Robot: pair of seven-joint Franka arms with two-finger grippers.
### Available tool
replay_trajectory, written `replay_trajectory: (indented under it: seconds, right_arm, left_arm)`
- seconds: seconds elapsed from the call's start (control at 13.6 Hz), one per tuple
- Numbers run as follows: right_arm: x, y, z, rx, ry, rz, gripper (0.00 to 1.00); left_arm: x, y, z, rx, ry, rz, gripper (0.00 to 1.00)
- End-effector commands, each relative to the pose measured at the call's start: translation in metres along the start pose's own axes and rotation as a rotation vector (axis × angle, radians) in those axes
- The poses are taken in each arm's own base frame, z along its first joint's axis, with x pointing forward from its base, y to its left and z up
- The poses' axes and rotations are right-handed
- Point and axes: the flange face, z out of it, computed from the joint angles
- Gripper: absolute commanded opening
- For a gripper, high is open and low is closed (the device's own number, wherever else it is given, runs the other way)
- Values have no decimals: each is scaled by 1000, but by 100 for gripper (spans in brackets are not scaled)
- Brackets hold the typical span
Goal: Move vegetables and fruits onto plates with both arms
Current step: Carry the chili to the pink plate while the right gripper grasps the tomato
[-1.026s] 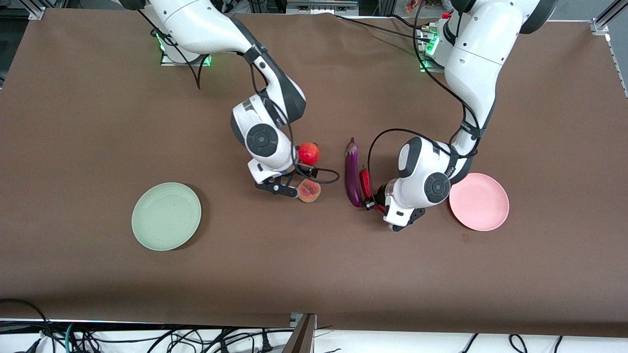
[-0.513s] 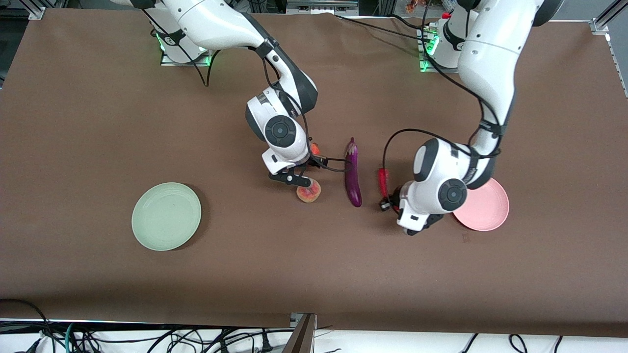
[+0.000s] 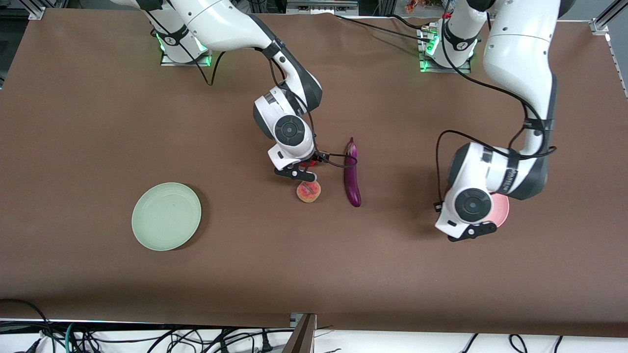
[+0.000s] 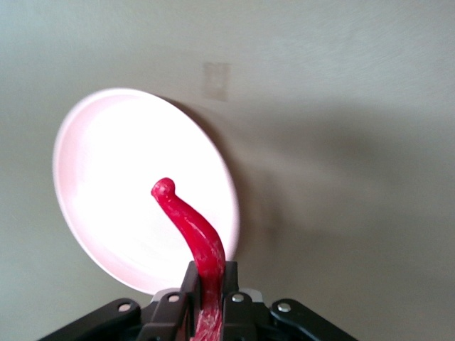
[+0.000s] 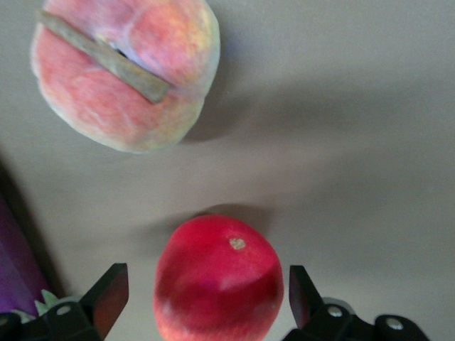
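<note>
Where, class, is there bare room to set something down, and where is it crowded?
Free: all of the green plate and the bare table around it. The pink plate is bare too, under the left gripper holding the chili. Crowded: the right gripper straddles the pomegranate, with peach and eggplant beside.

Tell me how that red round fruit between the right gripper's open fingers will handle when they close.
The red fruit looks round and glossy, so it may slip or roll out if the right gripper closes off-centre. It keeps a full shape, so it is probably firm. The peach lies apart from it, so bumping seems unlikely.
</note>
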Motion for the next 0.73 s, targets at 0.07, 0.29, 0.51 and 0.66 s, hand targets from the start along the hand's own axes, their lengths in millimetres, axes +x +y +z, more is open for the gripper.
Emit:
replay_trajectory:
  seconds: [0.07,0.29,0.51,0.66]
  right_arm:
    - [-8,-1,11,-14,-16,1,83]
    - [-9,-2,14,-10,-14,-2,38]
    - [-2,0,-3,-3,1,-10,33]
    - [14,18,-46,-15,-2,10,33]
  left_arm:
    - [16,-53,23,-29,-52,181,15]
    - [19,-58,35,-100,-54,196,28]
    - [18,-57,38,-105,-59,186,100]
    - [18,-56,36,-105,-55,185,100]
